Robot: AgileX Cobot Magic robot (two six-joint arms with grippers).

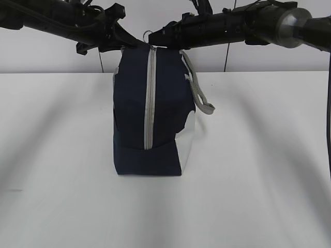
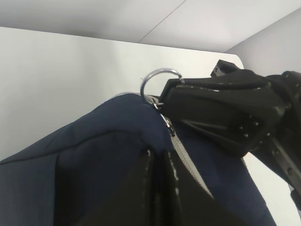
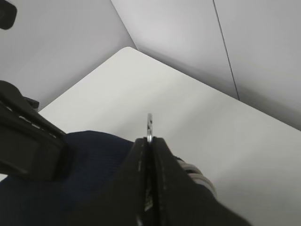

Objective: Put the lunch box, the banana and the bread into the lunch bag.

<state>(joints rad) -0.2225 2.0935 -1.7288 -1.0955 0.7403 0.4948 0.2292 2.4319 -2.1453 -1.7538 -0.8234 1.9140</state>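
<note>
The navy lunch bag [image 1: 132, 103] stands upright mid-table, its grey zipper [image 1: 150, 98] running down the near end. My left gripper [image 1: 124, 45] sits at the bag's top. In the left wrist view its jaws [image 2: 160, 155] are shut, tips pinched into the navy fabric [image 2: 94, 150] beside the zipper. My right gripper [image 1: 154, 37] reaches in from the right and is shut on the metal zipper ring [image 3: 149, 123] at the bag's top, also visible as a ring [image 2: 160, 81]. The lunch box, banana and bread are out of view.
A grey webbing handle [image 1: 199, 93] hangs down the bag's right side. The white table [image 1: 258, 181] spreads around the bag, with a grey wall [image 1: 51, 59] behind. Both black arms meet at the bag's top.
</note>
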